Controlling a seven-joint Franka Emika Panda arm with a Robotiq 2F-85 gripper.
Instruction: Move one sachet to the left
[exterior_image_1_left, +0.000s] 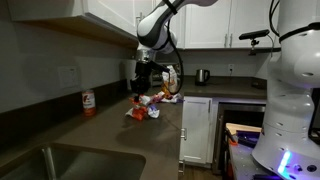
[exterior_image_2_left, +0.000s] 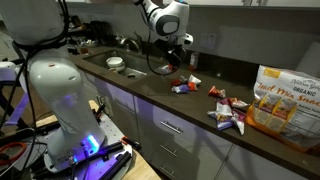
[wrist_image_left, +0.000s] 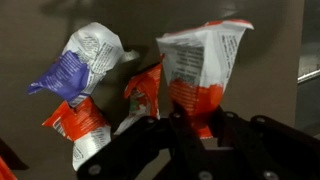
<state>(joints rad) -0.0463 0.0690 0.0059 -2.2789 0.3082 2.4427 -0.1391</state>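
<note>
Taking the wrist view from its left edge, the heap (wrist_image_left: 85, 95) of sachets lies on the dark counter (wrist_image_left: 20, 40). A purple-and-white sachet (wrist_image_left: 80, 58) sits at the heap's upper left, an orange-and-white sachet (wrist_image_left: 75, 125) is just below it, and a third packet (wrist_image_left: 145, 90) lies on the heap's right flank. Just right of the heap is the held sachet (wrist_image_left: 200, 70), which looks larger than anything in the heap. Its orange lower end drops between the dark fingers of the hand (wrist_image_left: 198, 135). The fingers look pressed in on it, so I judge the hand to be pinching this one packet (the contact itself is in shadow, so this is a reading, not a certainty). Whether the held sachet touches the third packet at the heap's edge I cannot tell. In an exterior view a red-and-white bottle (exterior_image_1_left: 88, 102) stands well to the left of the heap, with the hand directly above the heap. In an exterior view a second cluster (exterior_image_2_left: 227, 110) of sachets lies to the right of the heap. The main risk is the grip: it holds only one thin end, so the sachet could slip out or swing during the carry. If a corner of the third packet is caught as well, two would travel instead of one. A low sweep across the heap could scatter it, and a long carry leftward could knock the bottle.
</note>
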